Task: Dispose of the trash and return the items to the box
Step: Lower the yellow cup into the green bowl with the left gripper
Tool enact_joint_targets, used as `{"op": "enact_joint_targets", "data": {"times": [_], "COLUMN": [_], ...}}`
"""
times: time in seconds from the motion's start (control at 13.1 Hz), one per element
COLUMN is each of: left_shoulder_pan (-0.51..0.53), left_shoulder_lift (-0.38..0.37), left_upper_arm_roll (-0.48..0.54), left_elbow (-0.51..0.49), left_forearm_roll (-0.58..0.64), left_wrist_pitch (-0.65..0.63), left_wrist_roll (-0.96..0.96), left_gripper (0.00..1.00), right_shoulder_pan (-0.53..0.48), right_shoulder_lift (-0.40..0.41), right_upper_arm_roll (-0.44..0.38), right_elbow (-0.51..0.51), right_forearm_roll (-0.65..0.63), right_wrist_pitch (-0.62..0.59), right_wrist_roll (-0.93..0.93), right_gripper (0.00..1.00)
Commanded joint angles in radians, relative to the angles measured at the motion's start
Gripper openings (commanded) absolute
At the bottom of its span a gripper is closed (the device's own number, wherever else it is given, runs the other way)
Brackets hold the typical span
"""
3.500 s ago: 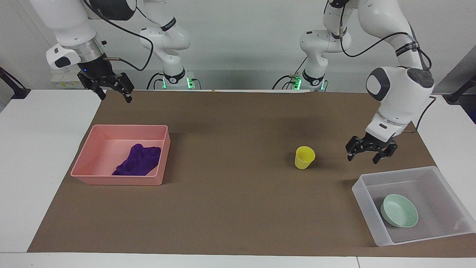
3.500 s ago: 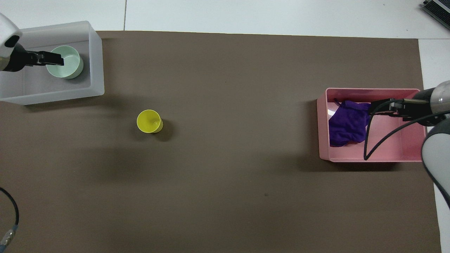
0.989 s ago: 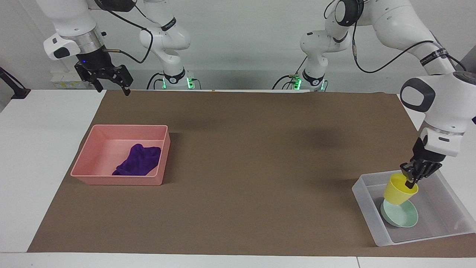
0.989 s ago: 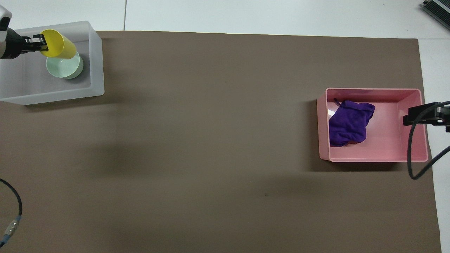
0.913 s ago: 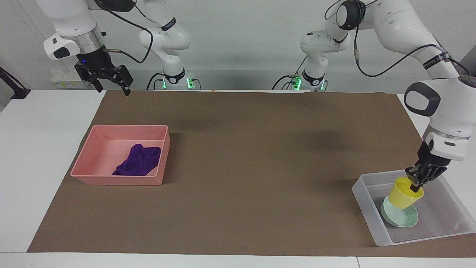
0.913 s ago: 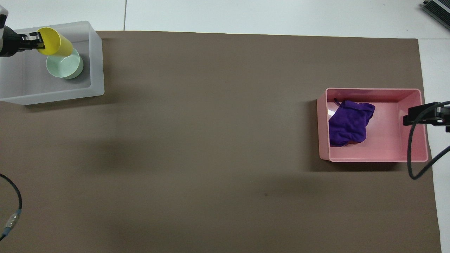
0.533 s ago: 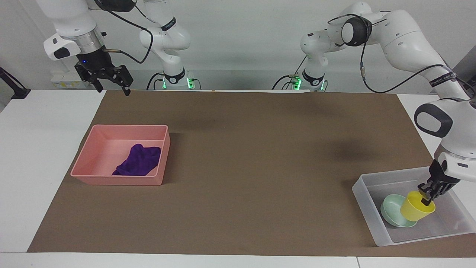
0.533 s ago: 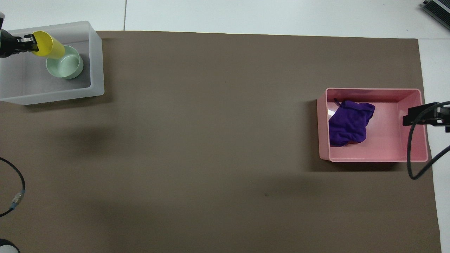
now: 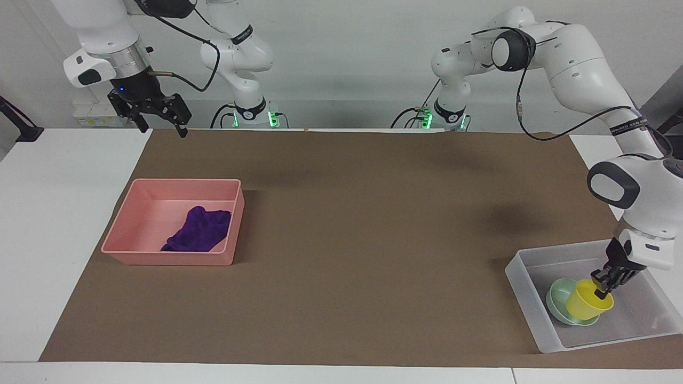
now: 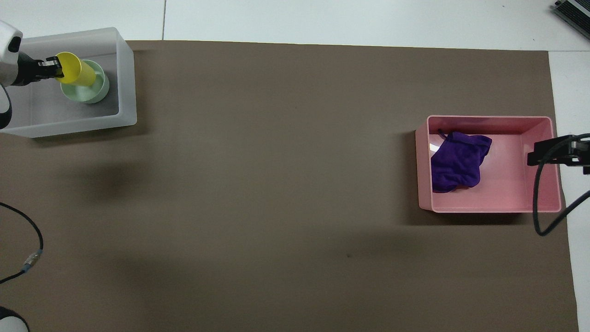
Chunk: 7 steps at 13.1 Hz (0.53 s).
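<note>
My left gripper (image 9: 602,285) is shut on the rim of the yellow cup (image 9: 586,303) and holds it tilted inside the translucent box (image 9: 560,250). The cup's base is down at the mint-green bowl (image 9: 556,304); I cannot tell whether they touch. The overhead view shows the gripper (image 10: 51,65), cup (image 10: 78,71), bowl (image 10: 94,92) and box (image 10: 126,83). The purple rag (image 9: 198,229) lies in the pink tray (image 9: 160,184), also in the overhead view (image 10: 456,161). My right gripper (image 9: 163,130) is open, empty, raised over the mat's side edge.
A brown mat (image 9: 347,224) covers the table, with white table around it. The pink tray (image 10: 488,119) stands toward the right arm's end, the box toward the left arm's end. The left arm's cable (image 10: 27,263) hangs above the mat.
My left gripper took the yellow cup from the mat and carried it into the box, then lowered it onto the bowl. My right gripper barely moved and holds still.
</note>
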Motion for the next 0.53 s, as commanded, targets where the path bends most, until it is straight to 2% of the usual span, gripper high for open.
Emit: {"op": "enact_joint_targets", "data": {"times": [0.0, 0.08, 0.15, 0.23, 0.3, 0.38, 0.46], "left_shoulder_pan": [-0.003, -0.002, -0.003, -0.005, -0.006, -0.012, -0.029], "left_shoulder_lift": [-0.052, -0.06, -0.06, -0.06, -0.06, -0.064, -0.079], "left_upper_arm_roll": [0.0, 0.0, 0.001, 0.003, 0.001, 0.001, 0.003], "left_elbow": [-0.101, -0.115, -0.108, -0.105, -0.1, -0.097, -0.099], "left_forearm_roll": [-0.02, -0.02, -0.017, -0.009, -0.008, -0.006, -0.005], "left_wrist_pitch": [0.022, 0.016, 0.004, -0.002, -0.004, -0.004, -0.004], "left_wrist_roll": [0.016, 0.026, 0.042, 0.049, 0.059, 0.077, 0.1], "left_gripper": [0.0, 0.05, 0.33, 0.53, 0.8, 0.98, 1.0], "right_shoulder_pan": [-0.005, -0.005, -0.005, -0.005, -0.005, -0.005, -0.005], "right_shoulder_lift": [-0.027, -0.029, -0.029, -0.029, -0.029, -0.029, -0.029], "right_upper_arm_roll": [0.005, 0.005, 0.005, 0.005, 0.005, 0.005, 0.005], "right_elbow": [-0.026, -0.028, -0.028, -0.028, -0.028, -0.028, -0.028], "right_forearm_roll": [-0.013, -0.013, -0.013, -0.013, -0.013, -0.013, -0.013], "right_wrist_pitch": [-0.005, -0.005, -0.005, -0.005, -0.005, -0.005, -0.005], "right_wrist_roll": [-0.014, -0.014, -0.014, -0.014, -0.014, -0.014, -0.011], "right_gripper": [1.0, 1.0, 1.0, 1.0, 1.0, 1.0, 1.0]}}
